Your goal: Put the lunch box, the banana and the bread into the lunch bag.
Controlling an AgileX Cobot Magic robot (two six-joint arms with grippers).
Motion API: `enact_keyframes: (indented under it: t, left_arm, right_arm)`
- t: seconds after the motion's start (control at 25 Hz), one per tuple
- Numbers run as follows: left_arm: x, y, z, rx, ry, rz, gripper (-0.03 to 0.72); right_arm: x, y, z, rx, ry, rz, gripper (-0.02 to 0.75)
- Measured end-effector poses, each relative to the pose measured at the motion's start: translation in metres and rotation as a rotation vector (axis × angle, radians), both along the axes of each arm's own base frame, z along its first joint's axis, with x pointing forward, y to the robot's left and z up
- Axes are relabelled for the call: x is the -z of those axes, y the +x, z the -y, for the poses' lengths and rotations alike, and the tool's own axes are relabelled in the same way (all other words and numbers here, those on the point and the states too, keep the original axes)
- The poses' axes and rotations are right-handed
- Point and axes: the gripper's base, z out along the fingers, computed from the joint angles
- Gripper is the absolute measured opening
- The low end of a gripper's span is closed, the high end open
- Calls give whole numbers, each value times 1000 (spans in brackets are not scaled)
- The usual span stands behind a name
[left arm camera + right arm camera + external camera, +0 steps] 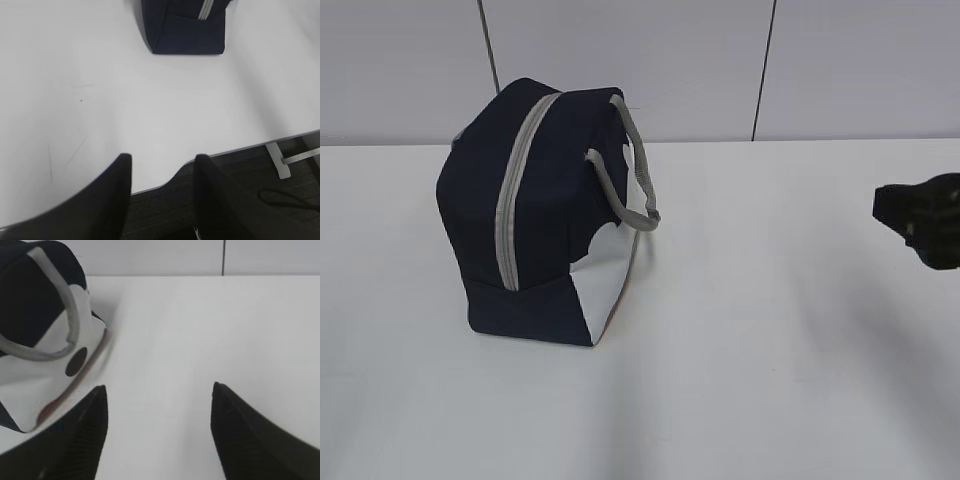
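Note:
The dark navy lunch bag (545, 215) stands on the white table at left of centre, its grey zipper closed and its grey strap handles hanging over the white side panel. It also shows in the left wrist view (185, 25) and in the right wrist view (40, 325). My right gripper (918, 222) is open and empty above the table at the right edge; in its own view (159, 390) its jaws stand wide apart. My left gripper (162, 159) is open and empty over the table's front edge, out of the exterior view. The lunch box, banana and bread are out of view.
The white table (770, 330) runs back to a pale panelled wall (720, 60). In the left wrist view the table's front edge (240, 147) shows with dark floor, a table leg (277, 162) and a cable (285, 197) below.

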Motion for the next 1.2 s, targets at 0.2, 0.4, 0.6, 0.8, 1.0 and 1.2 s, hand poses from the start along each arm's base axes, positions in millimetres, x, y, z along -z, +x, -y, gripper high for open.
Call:
enact_keyframes:
  t: [0.2,0.4,0.6,0.8,1.0,1.2]
  left_arm:
    - [0,0,0,0,0,0,290]
    - [0,0,0,0,0,0,287]
    - [0,0,0,1,-1,0,270]
    - [0,0,0,1,-1,0,266]
    - [0,0,0,1,-1,0,266]
    - [0,0,0,1,-1,0,252]
  right_arm:
    - [-2,-2,3,-11,-101,-121,479]
    - [-14,-11,-5,-163,-173,-224,479]
    - [-22,-23,-3,-214,-202,-247,479]
    - [-23,-38,1,-227,-219,-312,479]
    - [-32,-66,12,-218,-216,-329,479]
    - [-45,-103,28,-170,-197,-262,479]
